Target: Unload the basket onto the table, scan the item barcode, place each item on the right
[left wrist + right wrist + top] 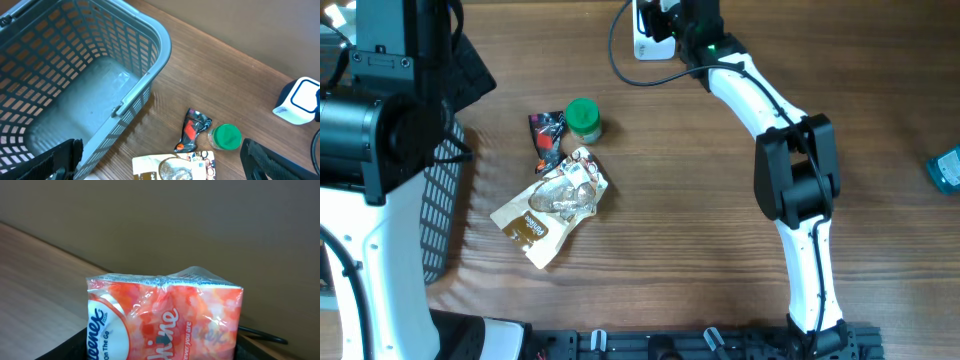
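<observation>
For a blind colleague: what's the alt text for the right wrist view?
A pack of Kleenex tissues in orange-and-pink wrap fills the lower middle, close to the camera. Behind it: a plain brown wall, with wooden table at left.

Glossy plastic-wrapped tissue pack point(165, 315), matt wood-grain table point(700, 200), plastic lattice basket point(50, 60).

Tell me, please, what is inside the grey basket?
Inside the grey basket only its bare floor and lattice walls show; no item is visible. Its near corner is hidden behind the left fingers and the frame edge.
</observation>
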Controlling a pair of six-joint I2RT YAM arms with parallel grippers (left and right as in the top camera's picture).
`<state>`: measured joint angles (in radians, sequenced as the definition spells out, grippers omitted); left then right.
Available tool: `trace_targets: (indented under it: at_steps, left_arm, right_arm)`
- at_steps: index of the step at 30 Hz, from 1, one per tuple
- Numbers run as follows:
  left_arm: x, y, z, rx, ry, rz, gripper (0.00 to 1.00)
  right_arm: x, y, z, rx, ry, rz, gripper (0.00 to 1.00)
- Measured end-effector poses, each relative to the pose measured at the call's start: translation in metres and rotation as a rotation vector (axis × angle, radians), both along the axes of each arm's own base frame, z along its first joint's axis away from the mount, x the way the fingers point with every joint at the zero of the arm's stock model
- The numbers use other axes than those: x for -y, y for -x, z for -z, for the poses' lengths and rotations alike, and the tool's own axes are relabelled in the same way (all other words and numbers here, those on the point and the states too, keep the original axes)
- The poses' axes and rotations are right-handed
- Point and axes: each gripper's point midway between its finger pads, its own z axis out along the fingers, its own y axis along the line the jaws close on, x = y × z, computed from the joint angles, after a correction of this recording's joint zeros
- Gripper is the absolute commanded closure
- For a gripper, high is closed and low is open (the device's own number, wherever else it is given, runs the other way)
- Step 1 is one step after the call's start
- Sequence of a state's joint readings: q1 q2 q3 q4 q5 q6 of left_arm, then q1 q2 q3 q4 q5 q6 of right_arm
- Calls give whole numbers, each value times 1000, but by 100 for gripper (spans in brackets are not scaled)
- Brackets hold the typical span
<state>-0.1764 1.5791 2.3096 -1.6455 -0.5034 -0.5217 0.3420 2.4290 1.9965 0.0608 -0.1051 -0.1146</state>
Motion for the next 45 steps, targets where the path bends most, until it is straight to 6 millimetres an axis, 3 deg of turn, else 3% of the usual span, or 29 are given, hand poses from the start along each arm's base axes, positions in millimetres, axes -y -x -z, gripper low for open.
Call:
trace_targets:
  at_steps: [2, 6, 12, 22, 28, 32, 33, 35, 37, 38, 39, 40, 42, 45]
  left_arm:
    - [0, 0, 0, 0, 0, 0, 0]
    - [0, 0, 0, 0, 0, 0, 0]
    - [0, 0, 0, 0, 0, 0, 0]
    - [0, 0, 0, 0, 0, 0, 0]
    - [0, 0, 0, 0, 0, 0, 0]
    - [0, 0, 0, 0, 0, 0, 0]
    - [0, 0, 0, 0, 0, 0, 0]
    - [0, 0, 0, 0, 0, 0, 0]
    - [0, 0, 0, -1, 0, 0, 0]
    - [0, 0, 0, 1, 0, 0, 0]
    - [0, 0, 0, -1, 0, 0, 0]
    - [0, 0, 0, -1, 0, 0, 0]
    - [0, 0, 0, -1, 0, 0, 0]
    - [0, 0, 0, 0, 0, 0, 0]
  right_arm:
    - [5, -7, 2, 27, -11, -3, 28]
    - [-6, -7, 3, 60, -29, -36, 28]
    - [-13, -5, 48, -5, -13, -56, 28]
    - [-13, -4, 51, -14, -11, -59, 28]
    - [-10, 2, 68, -74, 35, -64, 28]
    - [1, 15, 68, -159, 94, -37, 29]
    - [7, 17, 60, -165, 119, -23, 28]
    - [25, 24, 18, -153, 163, 38, 28]
    - [56, 38, -37, -144, 205, 144, 28]
    - [77, 49, -63, -152, 225, 206, 27]
    - [112, 65, -91, -173, 243, 309, 27]
    - [140, 77, -100, -213, 257, 391, 28]
    - [207, 116, -72, -438, 313, 578, 27]
    - [305, 155, -13, -682, 314, 837, 27]
